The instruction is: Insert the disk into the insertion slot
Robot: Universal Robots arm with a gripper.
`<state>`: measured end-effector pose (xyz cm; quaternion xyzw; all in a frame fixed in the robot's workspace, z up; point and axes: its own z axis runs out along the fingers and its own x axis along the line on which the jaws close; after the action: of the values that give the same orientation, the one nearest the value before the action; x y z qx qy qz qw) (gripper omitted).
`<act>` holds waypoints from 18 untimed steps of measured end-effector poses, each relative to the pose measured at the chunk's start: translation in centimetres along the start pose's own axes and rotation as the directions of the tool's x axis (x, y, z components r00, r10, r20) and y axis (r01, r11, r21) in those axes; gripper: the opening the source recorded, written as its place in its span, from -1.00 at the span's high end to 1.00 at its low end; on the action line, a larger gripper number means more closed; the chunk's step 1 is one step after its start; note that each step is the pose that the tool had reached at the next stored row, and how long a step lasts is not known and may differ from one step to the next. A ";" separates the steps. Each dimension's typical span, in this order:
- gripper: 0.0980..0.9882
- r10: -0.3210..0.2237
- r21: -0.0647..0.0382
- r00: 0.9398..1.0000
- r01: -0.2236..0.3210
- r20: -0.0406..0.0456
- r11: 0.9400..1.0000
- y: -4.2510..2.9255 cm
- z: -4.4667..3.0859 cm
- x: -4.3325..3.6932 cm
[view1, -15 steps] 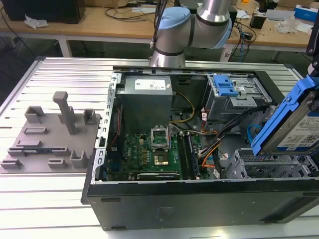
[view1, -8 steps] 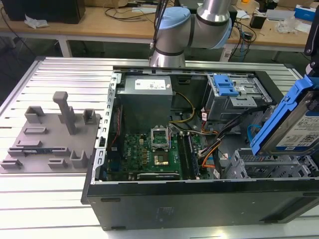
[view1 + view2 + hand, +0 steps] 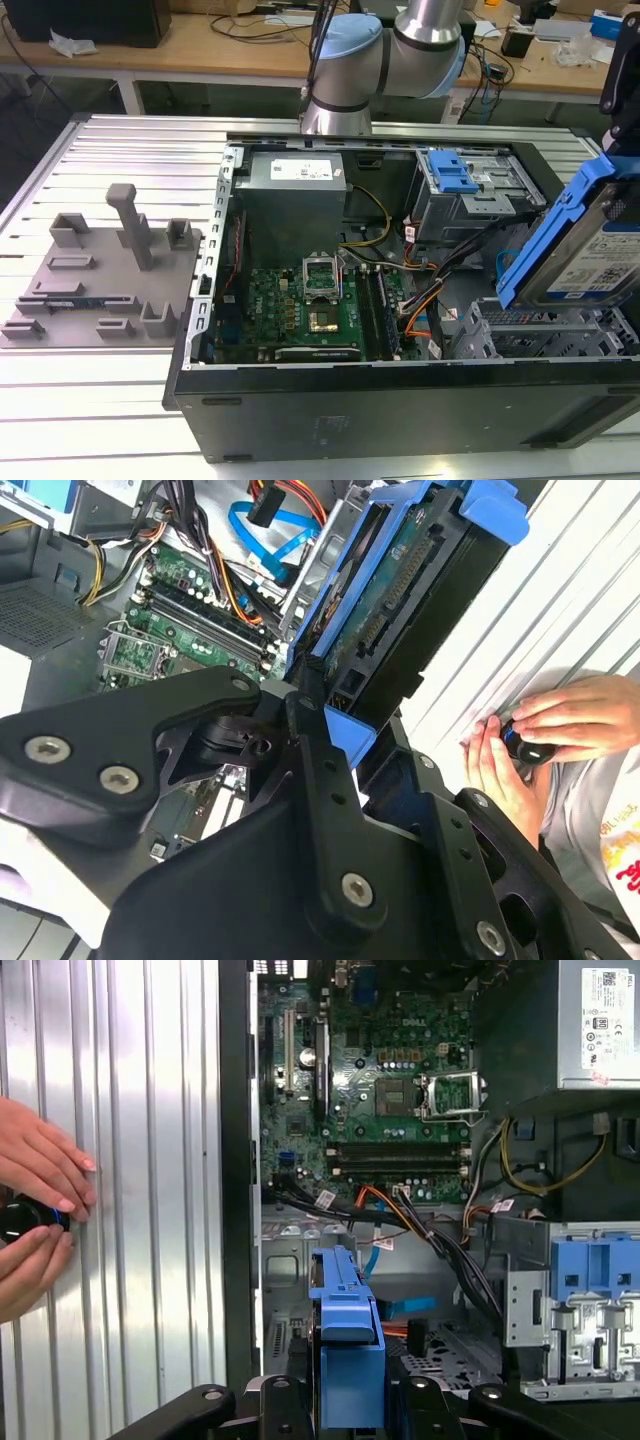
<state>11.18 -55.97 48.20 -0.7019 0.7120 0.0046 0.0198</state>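
Observation:
The disk, a silver drive with a white label in a bright blue carrier, hangs tilted at the exterior view's right, above the open computer case. My gripper is shut on the disk's blue frame, one black finger pressing each side. Below the disk lies the insertion slot, a grey perforated drive cage in the case's near right corner. In the first wrist view the carrier's blue edge points at the cage floor, apart from it.
A taller grey bay with a blue latch stands behind the cage. Orange and black cables run beside the cage, next to the green motherboard. A person's hands rest on the ribbed table beside the case. A grey fixture plate lies at the exterior view's left.

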 end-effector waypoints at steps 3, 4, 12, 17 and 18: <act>0.40 0.000 0.000 1.000 0.000 0.000 1.000 0.05 0.24 -0.24; 0.40 0.000 0.000 1.000 0.000 0.000 1.000 0.07 0.37 -0.35; 0.40 -0.003 0.000 1.000 0.003 0.000 1.000 0.09 1.12 -0.88; 0.40 -0.004 0.000 1.000 0.004 0.000 1.000 0.10 1.46 -0.90; 0.40 -0.005 0.000 1.000 0.005 0.000 1.000 0.10 1.49 -0.90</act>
<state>11.12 -55.02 46.73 -0.7036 0.7104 0.0047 0.0198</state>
